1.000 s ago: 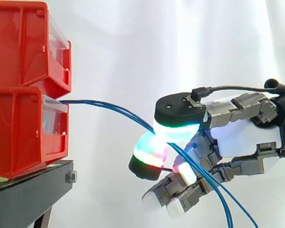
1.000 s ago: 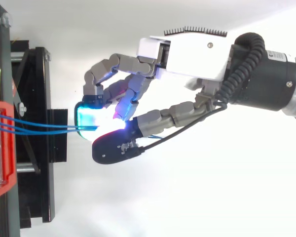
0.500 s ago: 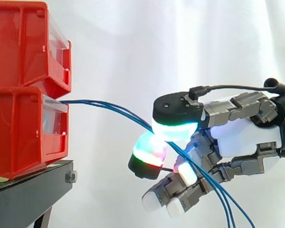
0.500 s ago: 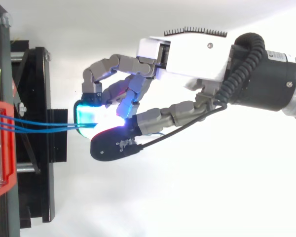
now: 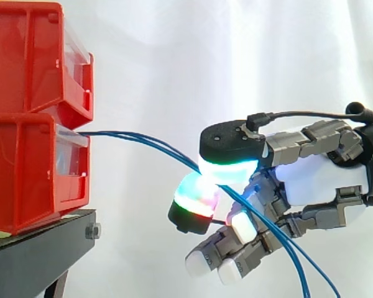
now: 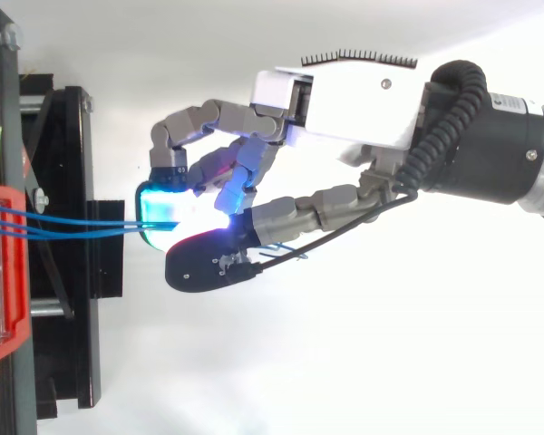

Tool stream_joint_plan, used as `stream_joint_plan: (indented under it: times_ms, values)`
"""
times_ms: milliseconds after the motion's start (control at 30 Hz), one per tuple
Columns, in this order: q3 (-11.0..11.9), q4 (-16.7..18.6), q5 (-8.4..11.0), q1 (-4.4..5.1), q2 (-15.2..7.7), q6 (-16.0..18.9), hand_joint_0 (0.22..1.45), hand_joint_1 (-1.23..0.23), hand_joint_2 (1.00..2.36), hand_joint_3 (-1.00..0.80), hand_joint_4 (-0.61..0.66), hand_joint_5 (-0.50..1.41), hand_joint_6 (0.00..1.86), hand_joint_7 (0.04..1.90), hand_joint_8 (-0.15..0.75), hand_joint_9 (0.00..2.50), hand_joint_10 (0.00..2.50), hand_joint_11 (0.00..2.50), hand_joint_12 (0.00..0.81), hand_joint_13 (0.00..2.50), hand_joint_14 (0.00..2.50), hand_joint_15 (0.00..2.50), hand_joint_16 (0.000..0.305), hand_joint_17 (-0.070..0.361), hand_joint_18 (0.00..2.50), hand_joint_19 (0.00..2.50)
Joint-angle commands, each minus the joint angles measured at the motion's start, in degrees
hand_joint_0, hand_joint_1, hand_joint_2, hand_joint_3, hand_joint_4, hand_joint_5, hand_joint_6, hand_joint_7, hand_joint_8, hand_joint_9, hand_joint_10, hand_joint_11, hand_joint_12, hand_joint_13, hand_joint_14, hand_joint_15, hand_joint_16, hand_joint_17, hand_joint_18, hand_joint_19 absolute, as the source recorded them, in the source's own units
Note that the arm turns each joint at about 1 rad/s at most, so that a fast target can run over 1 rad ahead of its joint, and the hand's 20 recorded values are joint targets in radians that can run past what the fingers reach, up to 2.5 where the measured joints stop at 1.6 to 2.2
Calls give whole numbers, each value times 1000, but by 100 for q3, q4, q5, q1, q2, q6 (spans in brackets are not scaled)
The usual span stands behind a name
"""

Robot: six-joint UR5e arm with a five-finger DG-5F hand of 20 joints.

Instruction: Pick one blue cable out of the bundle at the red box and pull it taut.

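We're in a robotics lab, at a test rig. A black stand (image 5: 37, 261) is our anchor, with two red bins (image 5: 25, 124) stacked on top of it. A plain white curtain (image 5: 174, 62) hangs behind the stand, and a robot hand (image 5: 317, 177) on its arm (image 6: 499, 145) sits level beside it.

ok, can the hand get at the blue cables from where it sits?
Probably yes: the hand is on them now. Its glowing pads pinch the blue cables in open air, away from the red box, with nothing in between. It has more than just one cable.
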Motion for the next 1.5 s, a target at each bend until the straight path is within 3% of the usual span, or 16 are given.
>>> stream_joint_plan:
  times_ms: [0, 400, 533, 1100, 1300, 1467]
  values:
    - [-1, 0, 0, 0, 0, 0, 521, -532, 1142, -147, 114, 39, 623, 1345, 283, 1300, 5, 247, 398, 676, 6, 184, 65, 146, 693, 278]
    - [-1, 0, 0, 9, 0, 0, 529, -513, 1079, -157, 122, 46, 605, 1386, 290, 1308, 4, 236, 398, 671, 6, 178, 65, 145, 686, 280]
    - [7, 0, 0, 0, 8, 0, 545, -515, 1001, -161, 121, 46, 605, 1387, 288, 1305, 7, 237, 395, 667, 8, 185, 64, 144, 679, 287]
    - [-1, 0, 0, 0, 8, 0, 544, -481, 1007, -302, 113, 47, 598, 1373, 262, 1297, 6, 255, 365, 652, 7, 191, 57, 128, 641, 313]
    - [-1, 0, 0, 9, 0, 0, 549, -595, 1008, -164, 103, 50, 581, 1426, 278, 1285, 6, 245, 379, 673, 7, 184, 59, 132, 677, 280]
    - [-1, 0, -9, 0, 0, 0, 560, -688, 1008, -103, 118, 32, 612, 1356, 285, 1264, 6, 278, 382, 675, 6, 177, 59, 133, 696, 264]
